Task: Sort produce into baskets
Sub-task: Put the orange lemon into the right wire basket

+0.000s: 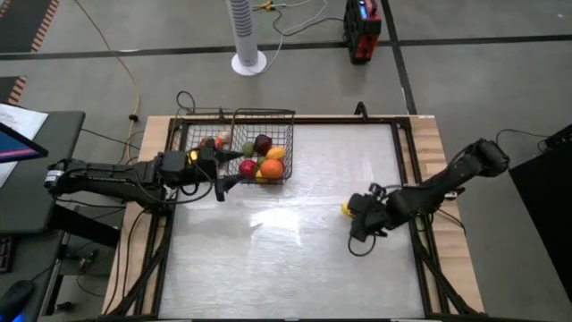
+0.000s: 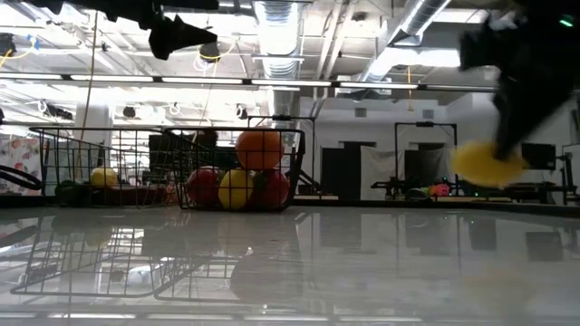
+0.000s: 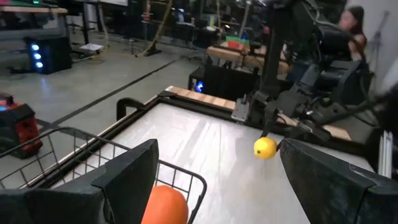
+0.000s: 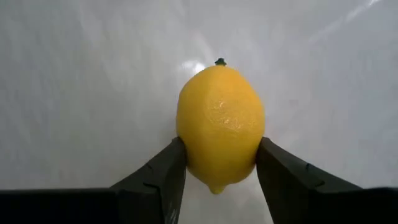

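You had two baskets (image 1: 268,116) side by side at the far left of the table (image 1: 295,250), both about equally tall. In the right one I could see several round pieces from above: an orange (image 1: 272,168), a red one (image 1: 248,166), a dark red one (image 1: 263,142), a paler orange-yellow one (image 1: 276,153) and some green ones, with a yellow one (image 2: 235,188) showing among them at table height. The left basket held a few more, mostly hidden by your left arm; I could not count them.

One piece of produce lay outside the baskets: a lemon (image 4: 219,124), over the right part of the table, well apart from the baskets. Your right gripper (image 4: 221,163) had it pinched between two fingers (image 4: 163,177), one on each flank near its nub end. Its long axis ran forward, away from the wrist, with the small dark stem tip pointing ahead and the nub end toward the gripper. At table height it appeared lifted clear of the surface.

Your left gripper (image 3: 217,174) hung over the near edge of the right basket, fingers spread wide and holding nothing.
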